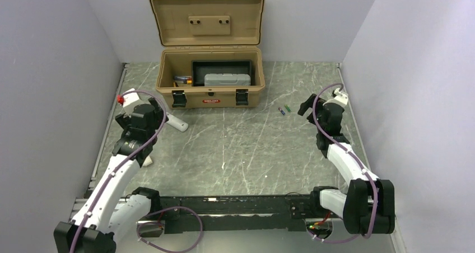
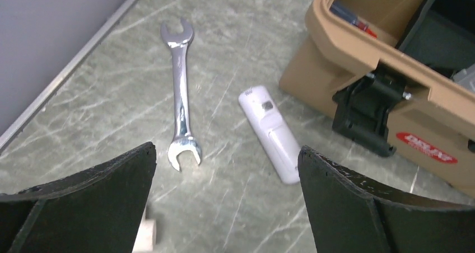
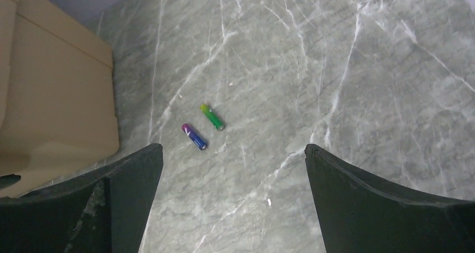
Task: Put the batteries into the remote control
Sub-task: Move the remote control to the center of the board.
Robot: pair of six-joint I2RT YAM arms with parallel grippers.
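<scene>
**Right wrist view: batteries ahead of an open tool, nothing picked up**

The right tool (image 3: 233,146) hangs wide and empty over the worktop (image 3: 364,68). The purple battery (image 3: 194,136) and the green battery (image 3: 212,117) lie side by side, not touching, just ahead of its gap. The left tool (image 2: 227,149), equally wide and empty, looks down on the remote control (image 2: 270,132), which lies flat between a silver wrench (image 2: 180,99) and the tan toolbox (image 2: 425,124).

This looks like the approach before the first pick. Next, the right tool likely needs to drop and close across one battery alone. Whether the remote's battery bay is open cannot be told.
</scene>
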